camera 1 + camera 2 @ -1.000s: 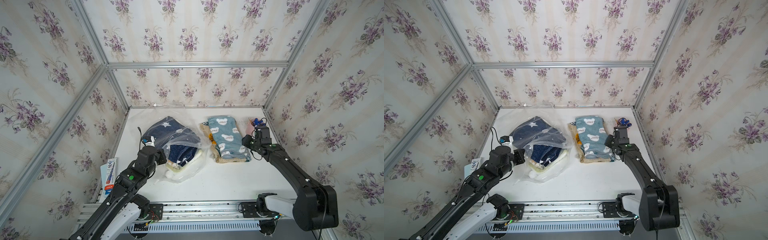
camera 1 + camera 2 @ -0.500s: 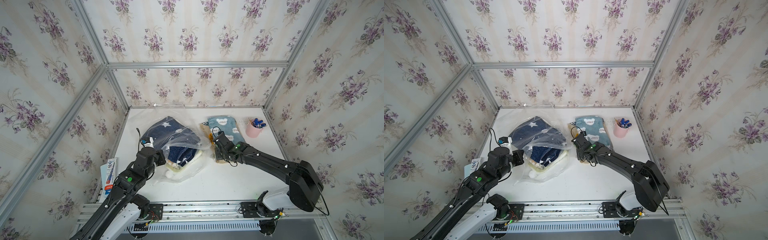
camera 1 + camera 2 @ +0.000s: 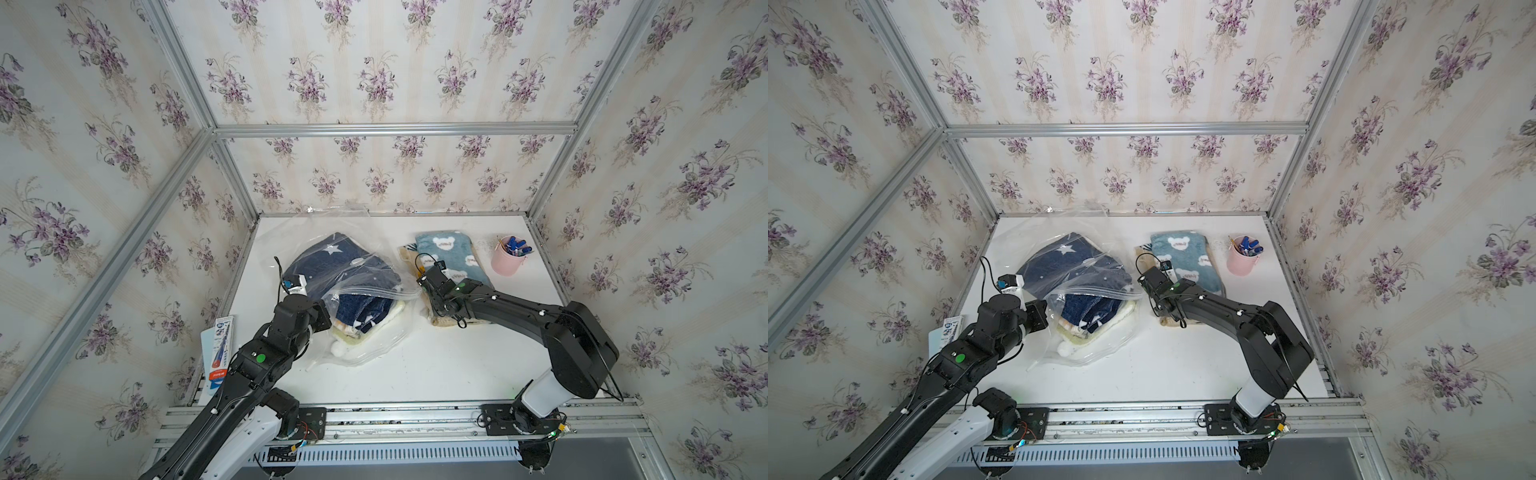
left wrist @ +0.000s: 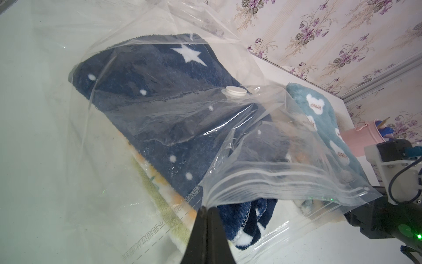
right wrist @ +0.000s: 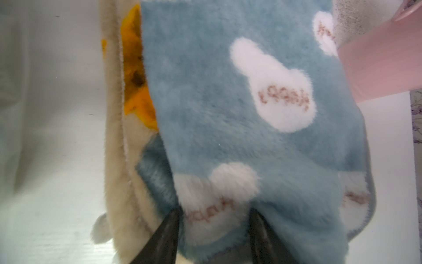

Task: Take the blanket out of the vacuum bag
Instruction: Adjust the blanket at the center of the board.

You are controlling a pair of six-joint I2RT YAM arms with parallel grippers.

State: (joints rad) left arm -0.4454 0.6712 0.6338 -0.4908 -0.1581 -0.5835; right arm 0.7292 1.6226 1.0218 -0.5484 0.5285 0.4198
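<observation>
— Can't see the left gripper (image 4: pixel 206 209) whole: cropped by the frame edge in its wrist view, buried behind its own wrist in both top views.
— Same with the right gripper (image 5: pixel 215 211); it's straddling the blue blanket (image 5: pixel 228 114), not pinching it.
— Inside the vacuum bag (image 4: pixel 285 182)?
— Only edges of the lower blankets (image 4: pixel 157 196) under the navy blanket (image 4: pixel 159 80). The pink cup (image 3: pixel 505 266) holds blue-capped pens.

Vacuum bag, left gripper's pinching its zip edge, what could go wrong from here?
The left gripper holds only a thin strip of the vacuum bag; slick plastic may slip free. The navy blanket lies stacked on a cream blanket inside, so both might drag out together. The right gripper, open low over the blue blanket, could snag it.
</observation>
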